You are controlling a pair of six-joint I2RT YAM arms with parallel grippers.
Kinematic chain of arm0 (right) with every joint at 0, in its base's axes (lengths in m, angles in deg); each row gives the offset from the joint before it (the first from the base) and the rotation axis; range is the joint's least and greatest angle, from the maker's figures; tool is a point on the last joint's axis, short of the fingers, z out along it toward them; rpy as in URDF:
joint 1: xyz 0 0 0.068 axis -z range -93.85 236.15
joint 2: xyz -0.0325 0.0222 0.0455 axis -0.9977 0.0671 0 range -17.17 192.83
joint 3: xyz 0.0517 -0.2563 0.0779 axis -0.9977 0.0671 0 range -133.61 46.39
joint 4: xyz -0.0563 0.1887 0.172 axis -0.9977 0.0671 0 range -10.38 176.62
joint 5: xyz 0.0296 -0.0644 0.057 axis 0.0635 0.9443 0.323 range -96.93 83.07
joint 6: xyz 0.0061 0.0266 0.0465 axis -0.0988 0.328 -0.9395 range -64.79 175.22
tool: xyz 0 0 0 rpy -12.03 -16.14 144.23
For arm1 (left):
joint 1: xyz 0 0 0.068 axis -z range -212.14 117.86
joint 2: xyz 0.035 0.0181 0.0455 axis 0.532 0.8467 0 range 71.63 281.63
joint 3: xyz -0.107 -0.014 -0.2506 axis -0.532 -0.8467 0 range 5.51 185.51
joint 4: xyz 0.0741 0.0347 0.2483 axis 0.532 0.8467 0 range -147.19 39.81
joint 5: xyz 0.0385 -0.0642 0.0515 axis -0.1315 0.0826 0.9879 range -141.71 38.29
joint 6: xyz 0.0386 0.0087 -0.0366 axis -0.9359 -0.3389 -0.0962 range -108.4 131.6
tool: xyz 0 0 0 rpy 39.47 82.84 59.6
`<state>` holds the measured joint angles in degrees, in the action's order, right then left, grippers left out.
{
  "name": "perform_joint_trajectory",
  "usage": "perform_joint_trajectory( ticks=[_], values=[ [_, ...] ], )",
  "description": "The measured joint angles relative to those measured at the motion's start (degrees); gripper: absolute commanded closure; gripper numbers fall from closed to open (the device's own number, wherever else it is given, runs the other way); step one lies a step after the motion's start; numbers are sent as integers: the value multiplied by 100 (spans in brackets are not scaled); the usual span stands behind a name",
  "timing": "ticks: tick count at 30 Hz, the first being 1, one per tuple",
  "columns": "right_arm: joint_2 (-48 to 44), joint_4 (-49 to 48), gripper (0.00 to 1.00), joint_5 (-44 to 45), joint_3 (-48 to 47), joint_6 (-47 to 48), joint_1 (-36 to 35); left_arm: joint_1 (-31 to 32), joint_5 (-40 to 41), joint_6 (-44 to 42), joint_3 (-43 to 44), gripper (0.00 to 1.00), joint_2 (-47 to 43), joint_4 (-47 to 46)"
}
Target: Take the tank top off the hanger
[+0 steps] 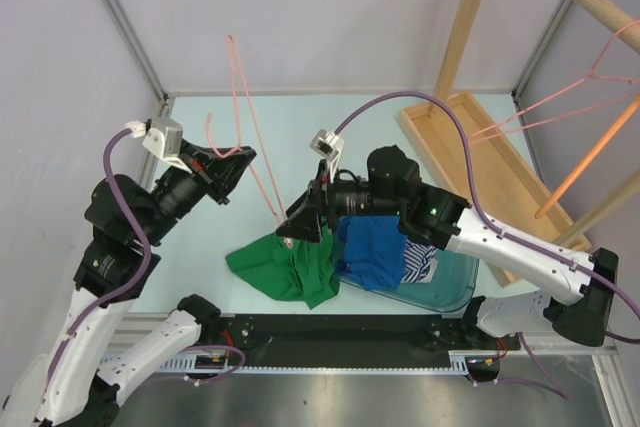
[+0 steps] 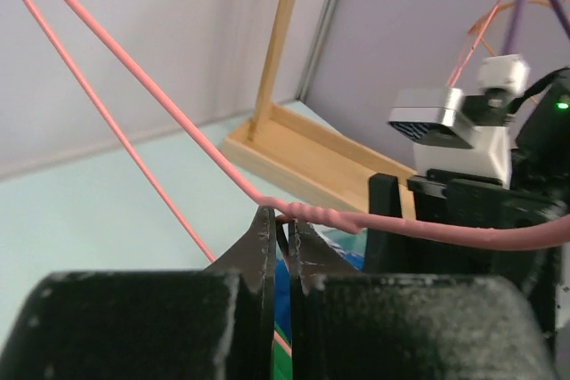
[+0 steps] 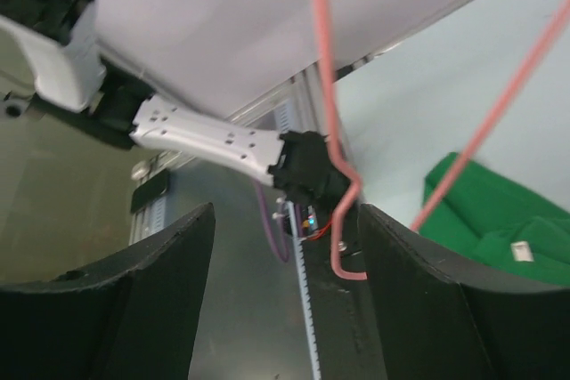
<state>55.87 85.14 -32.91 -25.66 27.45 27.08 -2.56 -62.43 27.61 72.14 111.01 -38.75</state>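
The green tank top [image 1: 285,267] lies crumpled on the table near the front, also in the right wrist view [image 3: 499,211]. The pink wire hanger [image 1: 250,127] is held up in the air, slanting down toward the top. My left gripper [image 1: 238,159] is shut on the hanger's twisted neck [image 2: 325,214]. My right gripper [image 1: 300,222] is open high above the top, with the hanger's bent lower corner [image 3: 343,220] between its fingers [image 3: 427,309], untouched. The hanger is well above the green cloth, clear of it.
A clear bin [image 1: 455,282] with blue and striped clothes [image 1: 375,252] stands right of the top. A wooden rack [image 1: 480,152] with another pink hanger [image 1: 590,87] fills the back right. The left arm's base [image 3: 232,144] shows past my right fingers.
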Motion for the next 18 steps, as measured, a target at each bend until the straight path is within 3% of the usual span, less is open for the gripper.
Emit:
perform_joint_trajectory(
  ticks=[7,18],
  values=[
    [-94,-22,36,-136,153,-20,-522,0,-87,638,79,100,-9,551],
    [-98,-87,40,-87,660,-247,-780,0,-223,905,494,100,-76,654]
  ],
)
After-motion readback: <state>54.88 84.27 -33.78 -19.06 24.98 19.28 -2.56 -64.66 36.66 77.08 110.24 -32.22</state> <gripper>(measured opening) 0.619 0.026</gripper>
